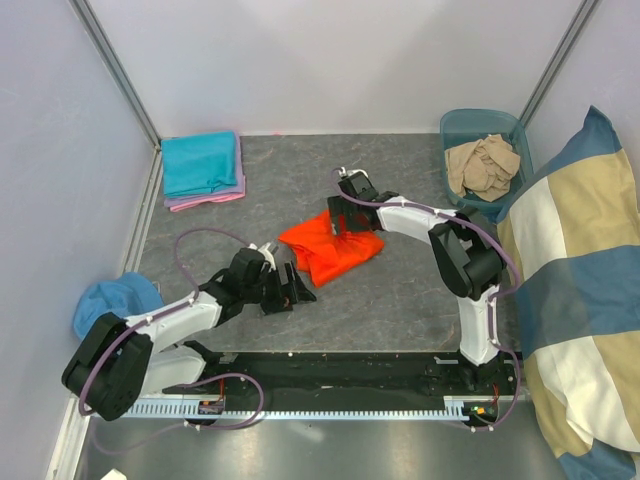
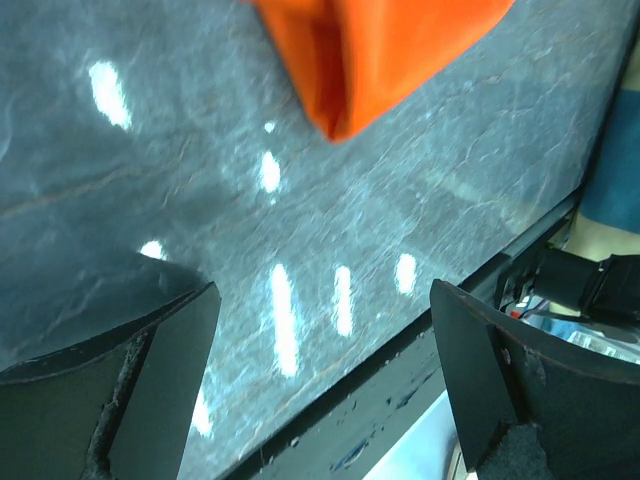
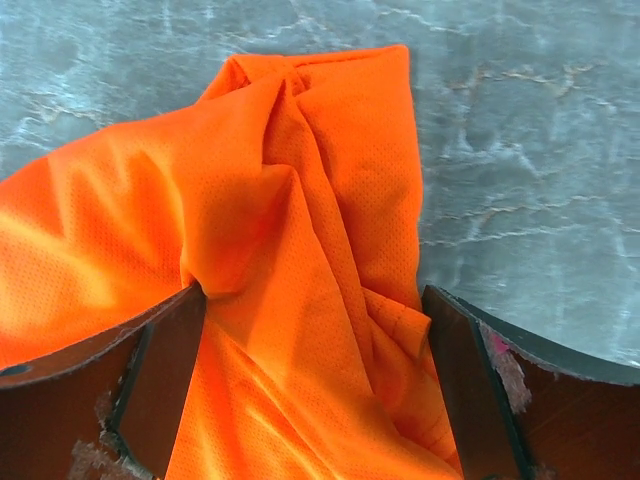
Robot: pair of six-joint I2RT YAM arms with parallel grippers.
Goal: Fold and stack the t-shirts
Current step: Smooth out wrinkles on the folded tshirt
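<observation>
A bright orange t-shirt (image 1: 335, 250) lies crumpled in the middle of the grey table. My right gripper (image 1: 343, 222) is open over its far edge, and in the right wrist view (image 3: 315, 400) the jaws straddle a bunched fold of the orange cloth (image 3: 300, 250). My left gripper (image 1: 297, 287) is open and empty, low over bare table just left of the shirt's near corner (image 2: 350, 60). A folded teal t-shirt (image 1: 200, 163) lies on a pink-lilac one (image 1: 205, 201) at the back left. Beige t-shirts (image 1: 485, 165) sit in a bin.
A teal plastic bin (image 1: 455, 127) stands at the back right. A big blue-and-beige blocked fabric (image 1: 575, 290) hangs along the right side. A blue cloth (image 1: 110, 300) lies off the table's left edge. The table's front edge (image 2: 420, 350) and a black rail run close under my left gripper.
</observation>
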